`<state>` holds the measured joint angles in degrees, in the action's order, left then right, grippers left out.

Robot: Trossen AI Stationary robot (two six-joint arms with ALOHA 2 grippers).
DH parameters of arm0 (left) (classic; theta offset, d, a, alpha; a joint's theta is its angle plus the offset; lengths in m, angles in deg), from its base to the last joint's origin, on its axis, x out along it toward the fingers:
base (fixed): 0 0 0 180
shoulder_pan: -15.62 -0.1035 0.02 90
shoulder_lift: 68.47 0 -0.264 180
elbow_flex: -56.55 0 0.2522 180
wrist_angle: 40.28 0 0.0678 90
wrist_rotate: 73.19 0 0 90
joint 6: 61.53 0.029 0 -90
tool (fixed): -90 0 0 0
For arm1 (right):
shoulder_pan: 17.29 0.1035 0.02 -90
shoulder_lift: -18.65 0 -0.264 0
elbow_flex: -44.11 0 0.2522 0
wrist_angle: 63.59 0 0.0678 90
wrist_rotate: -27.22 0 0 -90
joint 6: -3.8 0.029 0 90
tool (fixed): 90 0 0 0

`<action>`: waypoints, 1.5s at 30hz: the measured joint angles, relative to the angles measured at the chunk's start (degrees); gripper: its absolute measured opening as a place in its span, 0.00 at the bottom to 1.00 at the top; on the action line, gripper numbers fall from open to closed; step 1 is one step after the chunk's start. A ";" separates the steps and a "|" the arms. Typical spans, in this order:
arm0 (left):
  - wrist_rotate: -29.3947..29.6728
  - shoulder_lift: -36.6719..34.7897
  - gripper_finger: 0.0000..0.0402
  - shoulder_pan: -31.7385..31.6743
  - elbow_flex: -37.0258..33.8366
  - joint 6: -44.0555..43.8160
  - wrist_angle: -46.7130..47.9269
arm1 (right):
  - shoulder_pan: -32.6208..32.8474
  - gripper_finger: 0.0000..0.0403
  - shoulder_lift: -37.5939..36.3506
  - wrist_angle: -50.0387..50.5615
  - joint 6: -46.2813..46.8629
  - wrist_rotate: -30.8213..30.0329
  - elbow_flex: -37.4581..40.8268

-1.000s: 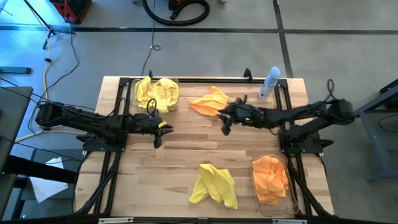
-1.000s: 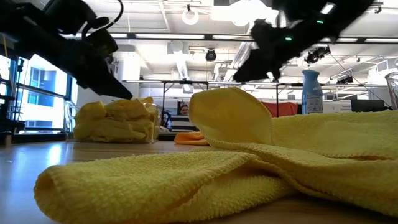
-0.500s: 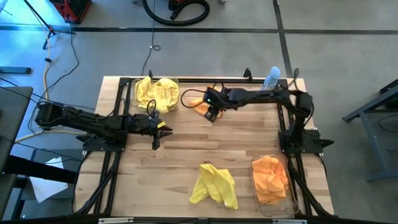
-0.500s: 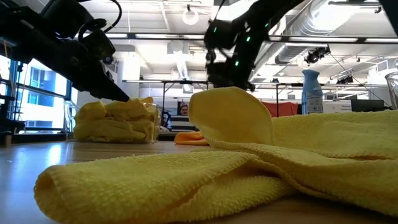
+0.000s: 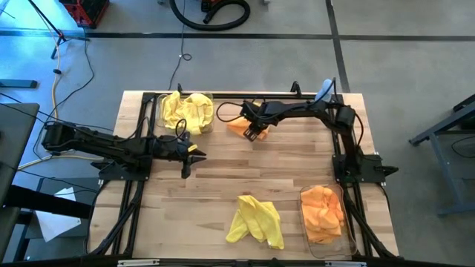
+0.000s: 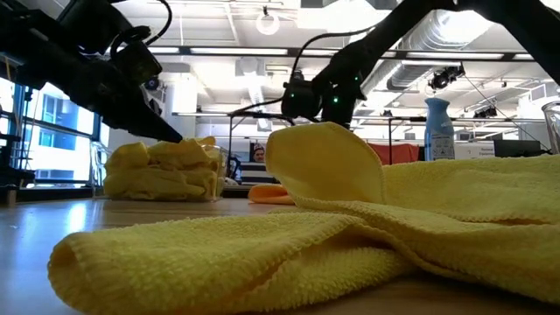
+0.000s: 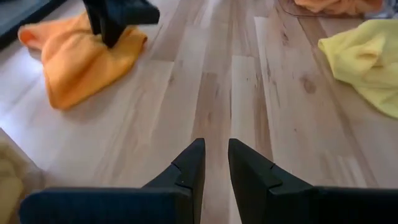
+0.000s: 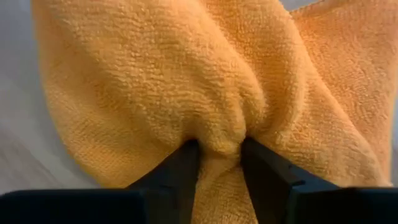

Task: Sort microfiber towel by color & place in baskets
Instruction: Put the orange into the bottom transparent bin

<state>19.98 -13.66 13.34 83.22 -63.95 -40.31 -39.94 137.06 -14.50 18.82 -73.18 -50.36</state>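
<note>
An orange towel (image 5: 236, 127) lies crumpled on the far middle of the table, also seen in the left wrist view (image 7: 74, 62). My right gripper (image 5: 252, 133) is down on it and closing on its cloth (image 8: 186, 74). My left gripper (image 5: 189, 159) waits part open over bare wood left of centre (image 7: 214, 162). A yellow towel (image 5: 256, 221) lies loose on the near middle of the table. Yellow towels (image 5: 187, 110) fill the far-left basket (image 5: 159, 113). Orange towels (image 5: 323, 213) fill the near-right basket (image 5: 301, 216). My right gripper is closing on a raised fold (image 8: 219, 144) of the orange towel between its two fingers, with cloth puckered in the gap. The fingers come from above, slanting down from the table's right. The towel rests on the table, slack around the fingers.
A pale blue spray bottle (image 5: 324, 90) stands at the far right edge, close to the right arm. Black arm frames run along both sides of the table. Bare wood lies between the orange towel and the loose yellow towel.
My right gripper has swung from the table's centre-right toward the far left and come down on the orange towel, with its arm now stretched along the far edge. The towel shows more bunched under the gripper than a second ago. The left arm has kept still.
</note>
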 joint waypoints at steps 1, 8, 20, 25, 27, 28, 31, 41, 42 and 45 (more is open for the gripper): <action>0.01 0.01 0.15 -0.01 0.23 1.04 0.04 | 0.02 0.28 0.49 -0.05 -0.01 -0.11 -0.15; 0.01 -0.13 0.15 -0.05 3.87 2.63 -0.08 | 1.75 0.03 0.44 4.35 -0.93 -0.66 -0.09; 0.00 -0.13 0.15 0.06 5.35 -0.37 0.56 | 13.68 0.01 -19.70 24.13 9.75 -2.70 0.34; -0.02 -0.13 0.15 0.06 5.35 -0.52 0.58 | 21.95 0.01 -30.26 28.70 18.41 -3.48 0.27; 0.00 -0.13 0.15 0.06 5.35 -0.52 0.58 | 25.36 0.01 -34.47 30.58 23.16 -4.66 0.25; 0.01 -0.13 0.15 0.06 5.35 -0.53 0.58 | 27.14 0.00 -36.25 31.74 25.78 -5.39 0.25; -0.02 -0.13 0.15 0.06 5.35 -1.99 0.62 | 32.42 0.00 -41.14 34.79 33.46 -7.21 0.25; 0.01 -0.13 0.15 0.06 5.35 -2.45 0.64 | 46.19 0.00 -51.63 43.50 54.75 -9.15 0.25; 0.01 -0.13 0.15 0.06 5.35 -2.45 0.64 | 47.07 0.00 -52.21 44.94 56.60 -9.10 0.25; 0.01 -0.13 0.15 0.08 5.35 -2.44 0.66 | 49.11 0.00 -53.36 50.05 62.20 -6.29 0.25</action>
<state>19.99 -13.79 13.42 88.58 -66.39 -39.65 9.17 83.70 35.55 81.02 -79.46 -50.12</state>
